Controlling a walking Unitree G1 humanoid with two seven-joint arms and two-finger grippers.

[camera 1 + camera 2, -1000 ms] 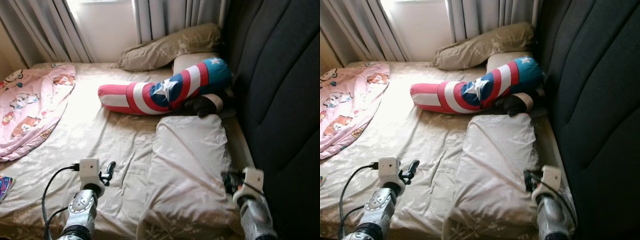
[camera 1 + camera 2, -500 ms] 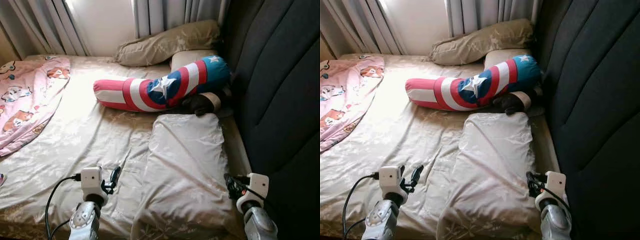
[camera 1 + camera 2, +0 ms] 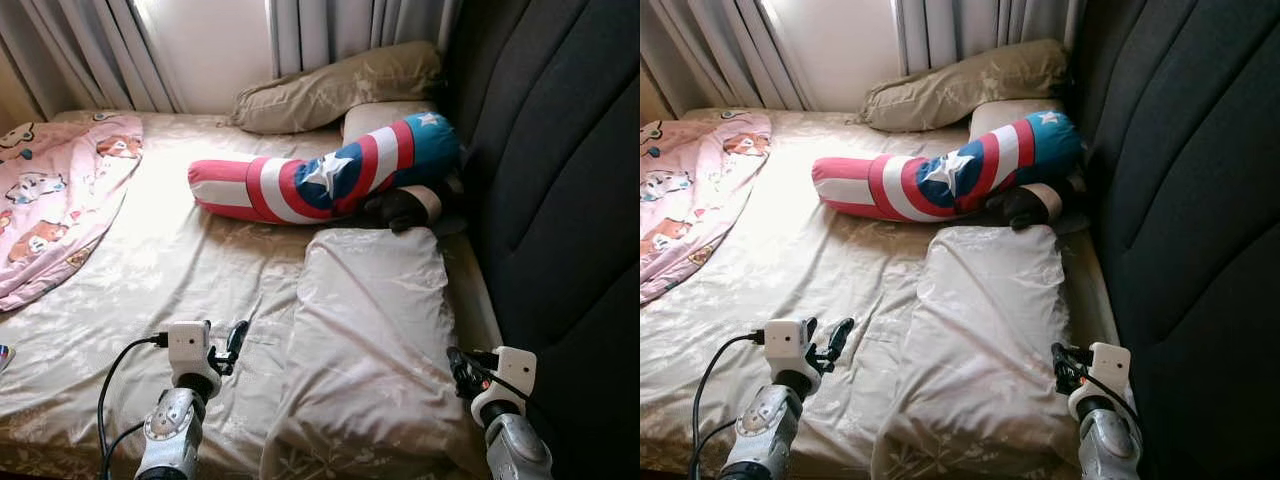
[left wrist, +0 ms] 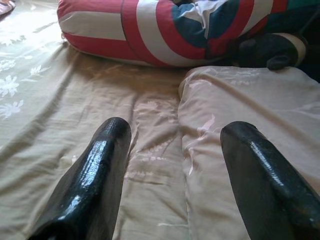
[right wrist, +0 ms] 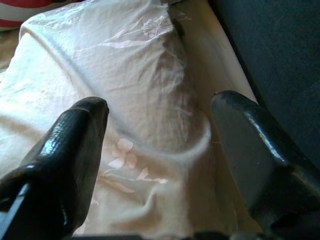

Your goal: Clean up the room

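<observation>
1. Left eye view: cream pillow (image 3: 375, 340) lies on the bed (image 3: 150, 270), beside the dark headboard (image 3: 560, 170).
2. Left gripper (image 3: 232, 345) and right gripper (image 3: 462, 370) flank it, jaws spread.
3. Likely soft, light, floppy; grip both side edges.

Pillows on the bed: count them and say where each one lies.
4. A beige pillow lies nearest, between the grippers. A striped star bolster lies across the middle. A tan pillow rests by the curtains, with a pale one partly hidden under the bolster. Others may be hidden.
</observation>
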